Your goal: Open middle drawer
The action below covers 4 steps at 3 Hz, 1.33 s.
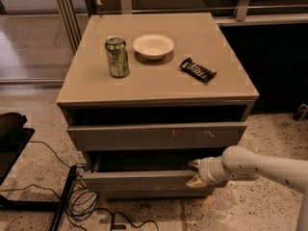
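One gripper is half open on the middle drawer at its top edge. A scratched drawer is seen just above it.

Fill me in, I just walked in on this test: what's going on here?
The robot's gripper is at the right end of the middle drawer, which stands partly out of the cabinet. The scratched drawer above it is slightly out too. A can, a bowl and a snack bar sit on top.
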### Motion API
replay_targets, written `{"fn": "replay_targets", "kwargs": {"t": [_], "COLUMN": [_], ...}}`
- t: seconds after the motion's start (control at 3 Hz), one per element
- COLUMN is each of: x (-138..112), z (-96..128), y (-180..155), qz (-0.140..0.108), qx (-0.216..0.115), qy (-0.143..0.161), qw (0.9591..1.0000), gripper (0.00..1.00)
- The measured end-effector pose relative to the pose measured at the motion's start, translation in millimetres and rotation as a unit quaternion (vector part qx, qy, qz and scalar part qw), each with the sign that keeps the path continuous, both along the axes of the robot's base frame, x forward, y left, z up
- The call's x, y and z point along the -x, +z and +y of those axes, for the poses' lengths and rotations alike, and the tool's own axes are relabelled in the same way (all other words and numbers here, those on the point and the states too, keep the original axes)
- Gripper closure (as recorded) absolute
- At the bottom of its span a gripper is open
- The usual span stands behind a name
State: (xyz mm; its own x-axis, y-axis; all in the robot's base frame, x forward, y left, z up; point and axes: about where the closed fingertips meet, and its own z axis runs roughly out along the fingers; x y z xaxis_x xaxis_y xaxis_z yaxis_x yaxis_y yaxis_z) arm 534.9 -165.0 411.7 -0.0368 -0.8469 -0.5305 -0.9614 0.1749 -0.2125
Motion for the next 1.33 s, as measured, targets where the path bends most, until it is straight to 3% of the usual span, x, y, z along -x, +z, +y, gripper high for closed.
{"fn": "replay_targets", "kwargs": {"t": [0.33,0.67,1.33], "x": [24.4,24.1,37.0], "z": [-7.2,-6.6,-7.4], "y": [-9.9,-3.6,-3.2], "qz": [0.01,0.01,0.012], "qx": [-0.009,-0.009,-0.01], "qy": [-0.002,-0.002,-0.002], "qw": [0.9999,0.9999,0.9999], "gripper": [0.73,0.97,1.0]}}
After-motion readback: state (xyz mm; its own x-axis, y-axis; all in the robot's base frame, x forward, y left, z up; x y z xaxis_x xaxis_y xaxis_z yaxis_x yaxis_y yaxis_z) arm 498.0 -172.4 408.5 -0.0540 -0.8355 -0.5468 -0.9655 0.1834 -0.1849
